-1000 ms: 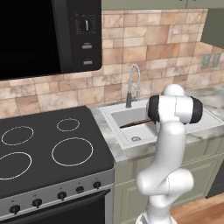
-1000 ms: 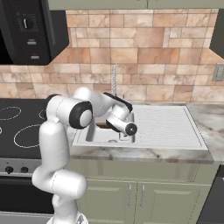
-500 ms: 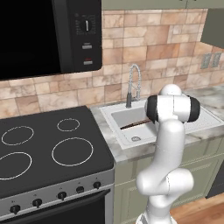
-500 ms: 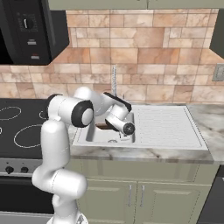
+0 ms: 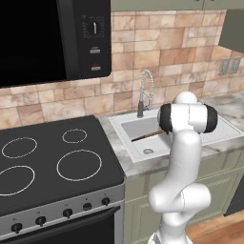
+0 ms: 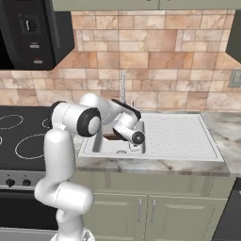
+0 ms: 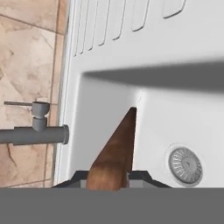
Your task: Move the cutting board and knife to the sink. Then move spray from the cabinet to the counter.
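hand view: jaws clamp the cutting board [image 7: 114, 153] edge, arm bent over sink [image 7: 175, 118].

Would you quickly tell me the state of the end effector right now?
End effector: closed on the cutting board, holding it edge-on down in the sink basin.

cutting board [image 7: 114, 151] near end hidden between hand [image 7: 111, 178] fingertips.

A home kitchen: black stovetop [image 5: 52, 164] lower left, microwave [image 5: 52, 38] upper left, white sink [image 6: 155, 139] centre beneath brick-tiled backsplash [image 6: 155, 70].
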